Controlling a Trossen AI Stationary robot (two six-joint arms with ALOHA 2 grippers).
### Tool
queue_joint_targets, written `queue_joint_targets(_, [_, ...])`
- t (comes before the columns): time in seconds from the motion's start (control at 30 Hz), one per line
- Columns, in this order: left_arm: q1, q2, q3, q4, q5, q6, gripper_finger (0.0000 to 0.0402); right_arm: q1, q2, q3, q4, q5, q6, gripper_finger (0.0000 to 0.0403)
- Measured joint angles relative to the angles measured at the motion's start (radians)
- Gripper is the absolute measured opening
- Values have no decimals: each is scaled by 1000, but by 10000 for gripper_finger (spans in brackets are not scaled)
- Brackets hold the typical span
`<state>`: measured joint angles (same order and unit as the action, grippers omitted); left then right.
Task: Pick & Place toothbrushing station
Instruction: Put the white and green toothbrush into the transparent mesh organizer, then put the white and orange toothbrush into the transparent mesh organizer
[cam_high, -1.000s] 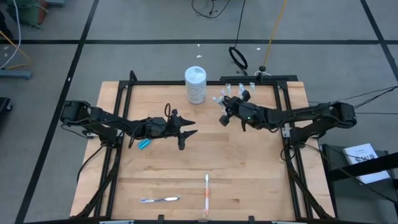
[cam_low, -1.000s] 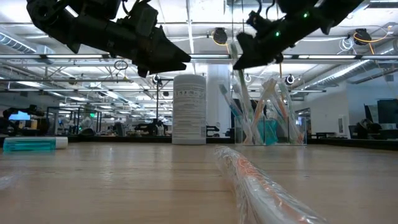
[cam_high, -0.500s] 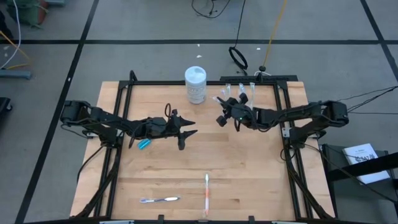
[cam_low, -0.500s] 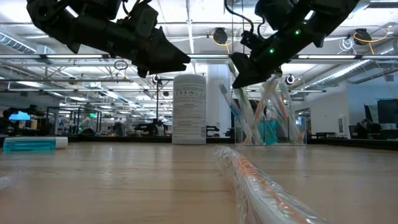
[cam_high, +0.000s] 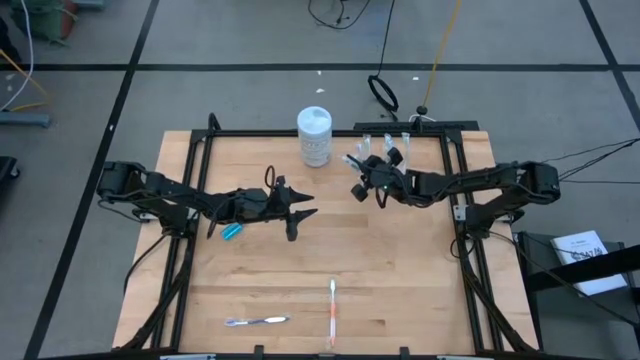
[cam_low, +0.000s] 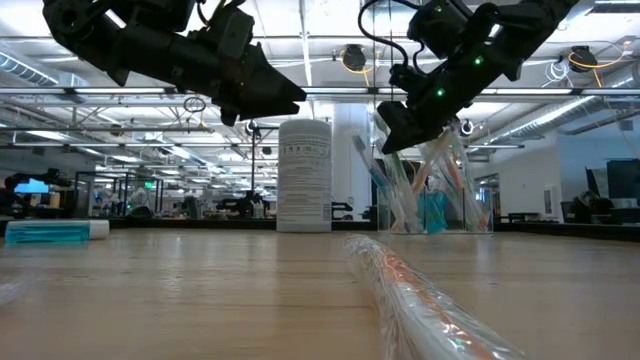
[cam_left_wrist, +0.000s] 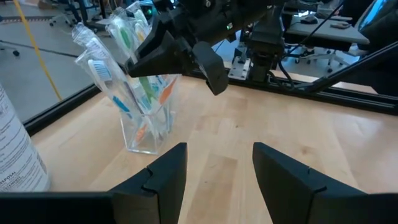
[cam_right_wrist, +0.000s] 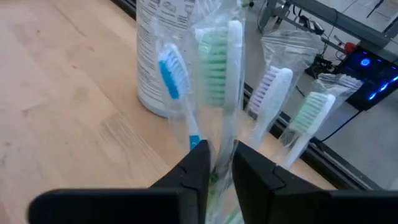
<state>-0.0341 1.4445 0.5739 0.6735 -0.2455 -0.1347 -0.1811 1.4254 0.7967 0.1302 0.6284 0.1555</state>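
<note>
Your right claw (cam_high: 372, 176) hangs at the cup (cam_left_wrist: 147, 127) of wrapped toothbrushes (cam_right_wrist: 219, 59), at about 1 o'clock on the table (cam_high: 400, 270). Its fingers are a narrow gap apart with a green-bristled brush's wrapper between them; you cannot tell whether they actually pinch it. The white canister (cam_high: 314, 137) stands just beside the cup at 12 o'clock, crowding that side. Your left claw (cam_high: 300, 212) waits mid-table, fingers spread, empty, well apart from the cup. A blue tube (cam_high: 232, 231) lies at 9 o'clock beside the left arm. An orange brush (cam_high: 332, 310) and a wrapped brush (cam_high: 257, 321) lie at 6 o'clock near the front edge. Between them and the arms the wood is bare.
</note>
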Motion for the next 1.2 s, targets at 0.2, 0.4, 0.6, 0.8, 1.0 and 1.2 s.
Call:
queue_joint_targets(0.2, [0,0,0,-7,8,-34,186,-19,0,0,-23,1,-3,111])
queue_joint_targets(0.4, [-1,0,0,-54,9,-79,186,-17,-73,-1,-46,-1,-48,149])
queue_joint_targets(0.6, [-1,0,0,-124,10,-109,186,31,-201,0,-81,-2,-13,161])
queue_joint_targets(0.8, [-4,0,0,-172,26,-164,186,115,-281,-1,-285,-99,168,156])
queue_joint_targets(1.0, [-14,0,0,-175,72,-159,186,228,-309,0,-167,-195,223,155])
queue_joint_targets(1.2, [-3,0,0,-166,70,-102,186,386,-249,0,190,-319,107,147])
